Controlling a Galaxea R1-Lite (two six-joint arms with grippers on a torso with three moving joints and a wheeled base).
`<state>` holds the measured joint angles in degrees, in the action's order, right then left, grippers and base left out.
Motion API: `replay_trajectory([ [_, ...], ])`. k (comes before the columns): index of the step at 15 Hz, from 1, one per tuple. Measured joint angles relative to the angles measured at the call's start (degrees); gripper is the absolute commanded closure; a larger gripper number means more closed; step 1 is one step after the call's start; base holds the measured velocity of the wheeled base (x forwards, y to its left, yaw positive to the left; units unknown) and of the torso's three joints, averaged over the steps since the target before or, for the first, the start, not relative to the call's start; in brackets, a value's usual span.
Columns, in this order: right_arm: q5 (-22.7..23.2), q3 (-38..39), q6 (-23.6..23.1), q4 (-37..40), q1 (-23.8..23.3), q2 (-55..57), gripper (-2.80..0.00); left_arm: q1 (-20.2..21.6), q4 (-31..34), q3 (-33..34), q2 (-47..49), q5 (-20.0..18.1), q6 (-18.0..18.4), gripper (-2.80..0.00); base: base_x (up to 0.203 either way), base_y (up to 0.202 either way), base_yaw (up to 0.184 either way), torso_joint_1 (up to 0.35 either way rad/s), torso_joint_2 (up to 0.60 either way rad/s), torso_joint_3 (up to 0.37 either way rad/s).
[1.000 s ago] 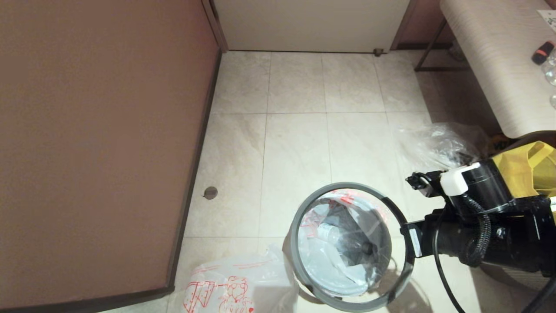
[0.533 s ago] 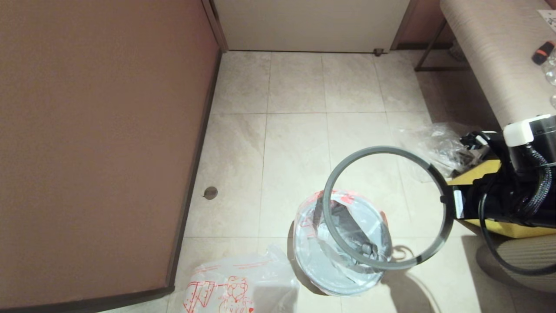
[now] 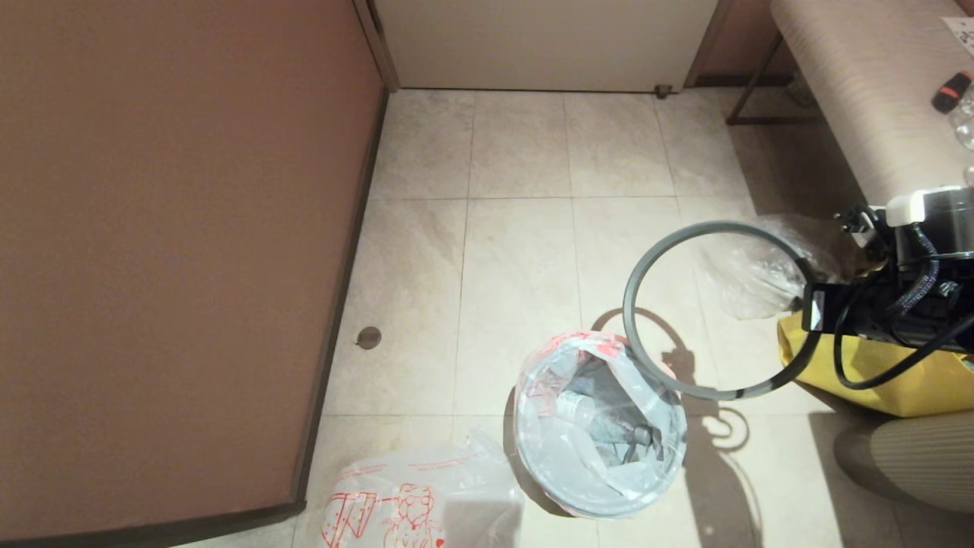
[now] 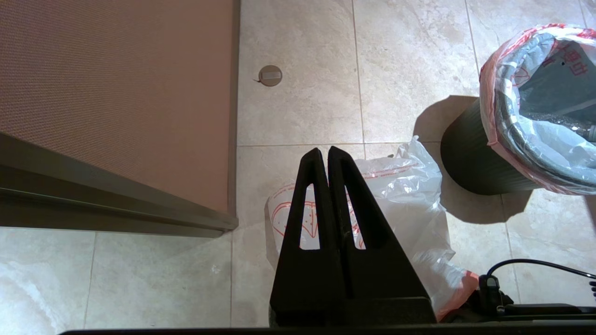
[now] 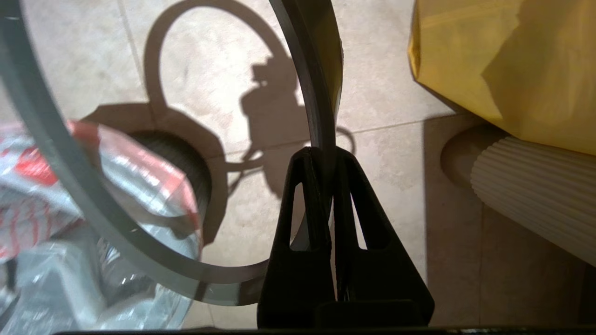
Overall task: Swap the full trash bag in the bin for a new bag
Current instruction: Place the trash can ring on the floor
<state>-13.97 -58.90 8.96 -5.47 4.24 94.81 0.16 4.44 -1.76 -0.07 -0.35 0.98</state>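
The black bin stands on the tiled floor. It is lined with the full trash bag, milky white with orange-red edges folded over the rim and a bottle inside. My right gripper is shut on the thin grey hoop. It holds the hoop in the air to the right of the bin and a little beyond it, clear of the rim. In the right wrist view the hoop runs between the closed fingers of this gripper. The new bag with red drawings lies on the floor left of the bin. My left gripper hovers over it, shut and empty.
A yellow tote bag and a clear crinkled bag lie by the hoop's right side, near a pale table. A brown panel fills the left side. A round floor drain sits near it.
The hoop came off the bin's rim. My right gripper carried it to the right and farther away. The bag's rim on the bin is now uncovered.
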Motion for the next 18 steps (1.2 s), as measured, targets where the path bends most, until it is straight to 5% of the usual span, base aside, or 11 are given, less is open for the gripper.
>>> replay_trajectory([
  [6,0.9,-3.2,0.0,-7.8,-9.9,13.7,0.00,0.0,0.0,0.0,0.0,0.0,0.0,0.00,0.000,0.000,0.000,0.000,0.00,0.000],
  [16,1.3,-4.0,-3.0,-22.0,-12.4,40.3,0.00,0.0,0.0,0.0,0.0,0.0,0.0,0.00,0.000,0.000,0.000,0.000,0.00,0.000],
  [17,1.4,-4.0,-3.0,-22.8,-12.2,41.4,-2.80,0.0,0.0,0.0,0.0,0.0,0.0,0.00,0.000,0.000,0.000,0.000,0.00,0.000],
  [18,1.4,-3.8,-2.9,-22.9,-12.1,42.0,-2.80,0.0,0.0,0.0,0.0,0.0,0.0,0.00,0.000,0.000,0.000,0.000,0.00,0.000],
])
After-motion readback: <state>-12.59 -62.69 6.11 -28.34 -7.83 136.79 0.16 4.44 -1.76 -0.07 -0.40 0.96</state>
